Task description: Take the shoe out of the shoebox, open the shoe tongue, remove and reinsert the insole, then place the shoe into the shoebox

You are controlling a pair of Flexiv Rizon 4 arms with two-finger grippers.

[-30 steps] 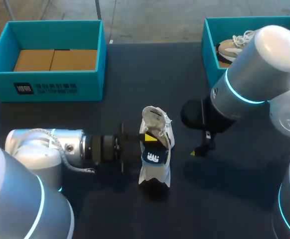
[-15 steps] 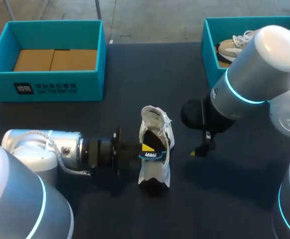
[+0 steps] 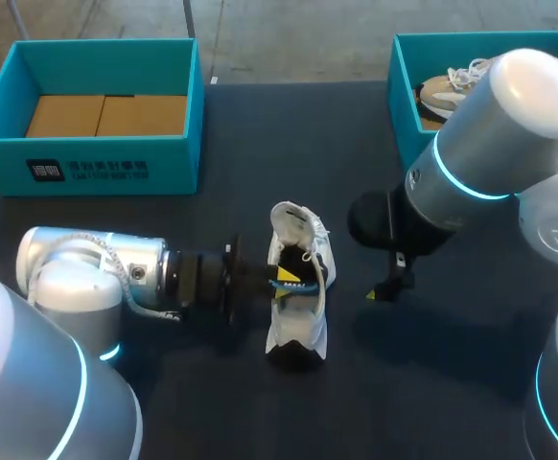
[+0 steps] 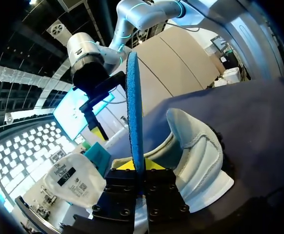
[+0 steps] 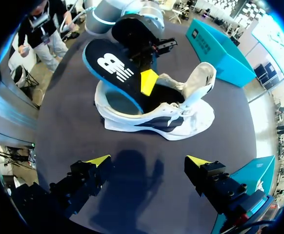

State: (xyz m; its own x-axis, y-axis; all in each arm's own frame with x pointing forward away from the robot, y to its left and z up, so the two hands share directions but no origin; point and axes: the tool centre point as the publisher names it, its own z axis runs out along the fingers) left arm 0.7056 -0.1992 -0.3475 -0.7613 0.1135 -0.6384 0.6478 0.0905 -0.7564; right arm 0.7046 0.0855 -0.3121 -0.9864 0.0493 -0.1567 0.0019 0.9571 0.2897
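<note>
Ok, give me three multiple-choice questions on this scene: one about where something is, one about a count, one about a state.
1. Where is the white shoe? A in a teal box; B lifted off the table; C resting on the table.
2. How many teal boxes show? A one; B two; C three.
3. The left gripper is: A shut on the insole; B open, empty; C shut on a lace.
Answers: C, its sole sits on the dark tabletop; B, left box and right box at the far edge; A, the insole's edge is clamped between its fingers.
</note>
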